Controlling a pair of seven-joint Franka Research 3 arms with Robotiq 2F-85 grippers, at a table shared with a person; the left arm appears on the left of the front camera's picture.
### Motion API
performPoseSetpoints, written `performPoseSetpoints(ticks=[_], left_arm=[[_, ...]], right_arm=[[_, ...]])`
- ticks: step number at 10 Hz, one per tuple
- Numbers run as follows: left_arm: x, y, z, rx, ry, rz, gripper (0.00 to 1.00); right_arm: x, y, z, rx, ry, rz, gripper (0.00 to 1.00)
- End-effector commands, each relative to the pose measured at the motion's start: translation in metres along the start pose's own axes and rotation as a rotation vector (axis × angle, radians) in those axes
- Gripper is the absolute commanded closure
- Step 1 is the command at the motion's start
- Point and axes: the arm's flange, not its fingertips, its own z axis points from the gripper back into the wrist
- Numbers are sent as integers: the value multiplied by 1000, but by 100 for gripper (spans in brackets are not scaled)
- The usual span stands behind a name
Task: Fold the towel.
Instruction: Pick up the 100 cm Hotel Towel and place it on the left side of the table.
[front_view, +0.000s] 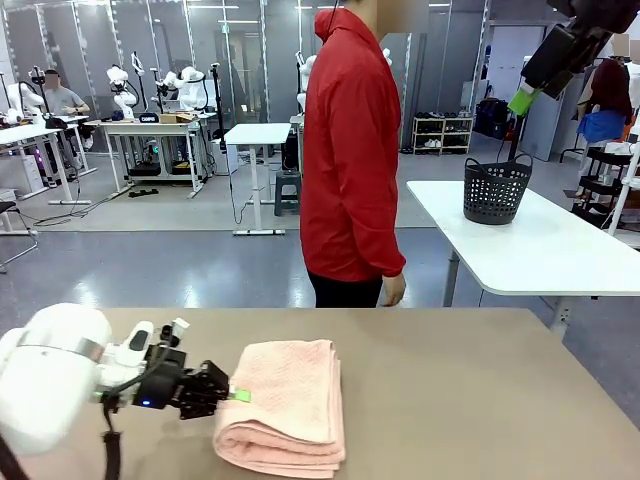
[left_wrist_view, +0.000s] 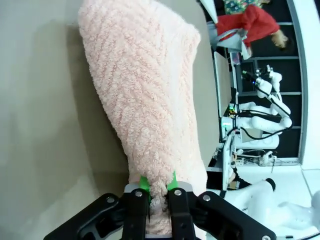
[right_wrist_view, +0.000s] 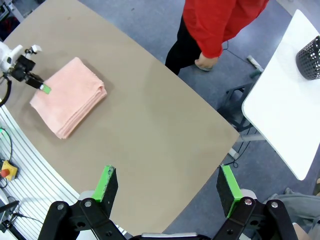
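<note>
Salmon-pink towel (front_view: 285, 400) folded on the tan surface (front_view: 480, 400); dark basket (front_view: 496, 190) apparently empty. Left tool (left_wrist_view: 158, 186) level, nipping the towel's edge. Right tool (right_wrist_view: 167, 192) raised high, jaws spread wide.

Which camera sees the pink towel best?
The right wrist view: the whole folded towel lies in sight from above. The front view shows it low and slanted, and the left wrist view shows a close strip by the left gripper.
</note>
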Motion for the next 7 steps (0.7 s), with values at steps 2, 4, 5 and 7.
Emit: performPoseSetpoints(ticks=[2,4,5,7], left_arm=[[3,13,89,-29,29,-65,100],[15,34,151,1,2,-69,100],[23,46,177,40,18,-67,100],[37,71,233,84,57,-84,100]], right_arm=[[-1,-1,2,3,7,14,0],[-1,-1,2,3,7,14,0],[-1,-1,2,3,7,14,0],[-1,-1,2,3,7,14,0]])
